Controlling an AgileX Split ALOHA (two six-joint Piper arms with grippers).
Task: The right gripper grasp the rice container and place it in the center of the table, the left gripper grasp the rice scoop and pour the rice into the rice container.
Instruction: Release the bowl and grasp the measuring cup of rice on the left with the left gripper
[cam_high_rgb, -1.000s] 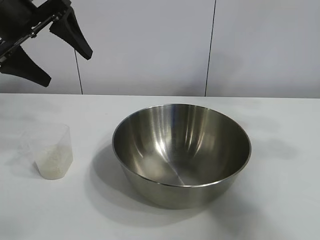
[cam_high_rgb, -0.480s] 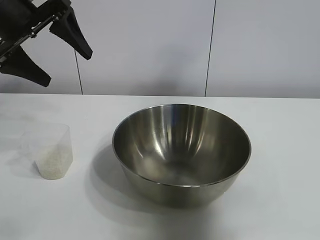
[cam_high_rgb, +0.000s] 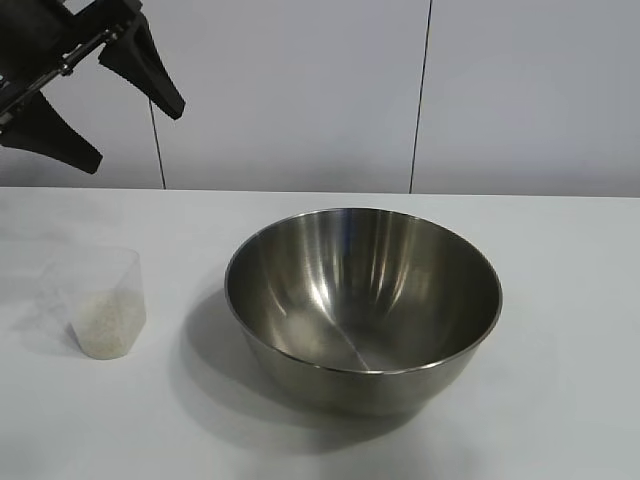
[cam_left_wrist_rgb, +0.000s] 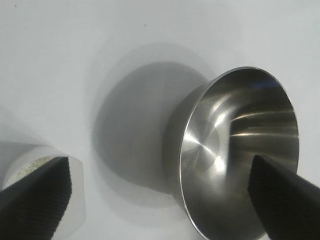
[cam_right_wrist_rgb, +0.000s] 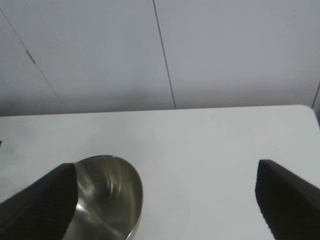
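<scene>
**Mia:** Where is the rice container (cam_high_rgb: 363, 305)?

**Ben:** It sits in the middle of the table (cam_high_rgb: 560, 400). Nothing holds it. It is empty inside.

**Mia:** And the rice scoop (cam_high_rgb: 100, 300)?

**Ben:** It stands upright on the table, near the bowl's left side but not touching it. The rice (cam_high_rgb: 104, 322) lies in the bottom of it.

**Mia:** What are the arms doing?

**Ben:** The left end effector (cam_high_rgb: 125, 118) hangs high above the scoop, fingers spread wide, holding nothing. The right end effector (cam_right_wrist_rgb: 165, 200) is wide open too, with the bowl in front of it, not touching.

**Mia:** So the scoop comes next?

**Ben:** I think so. It looks light and thin, so a hard squeeze could bend it. Its smooth sides could slip. I would pinch it across the walls near the top and keep it level, or the rice spills.
</scene>
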